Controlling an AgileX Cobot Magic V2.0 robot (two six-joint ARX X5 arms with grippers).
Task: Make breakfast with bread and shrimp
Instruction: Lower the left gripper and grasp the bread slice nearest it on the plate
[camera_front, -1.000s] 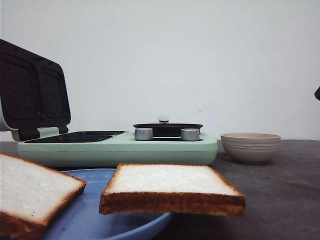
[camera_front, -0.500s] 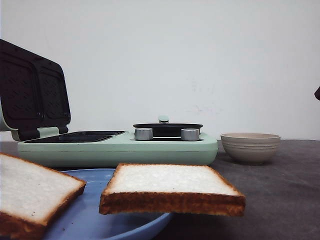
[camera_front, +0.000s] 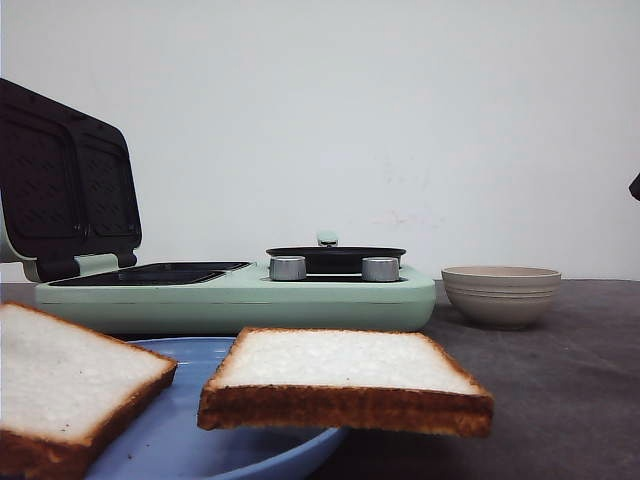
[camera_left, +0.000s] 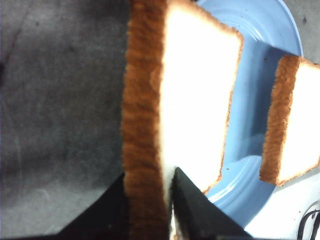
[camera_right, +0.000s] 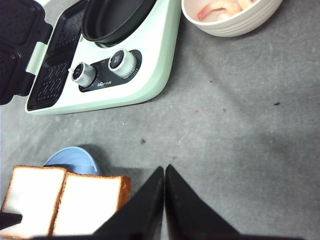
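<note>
1. Front: two bread slices (camera_front: 345, 375) on the plate (camera_front: 190, 440); press (camera_front: 150, 275) open behind.
2. Left wrist: left gripper (camera_left: 150, 200) pinches one slice's crust edge. Lift it level, carry it to the press (a tilt risks slipping).
3. Right wrist: right gripper (camera_right: 164, 200) pressed together, empty. Shrimp (camera_right: 220, 7) in the bowl (camera_right: 235, 22).
</note>
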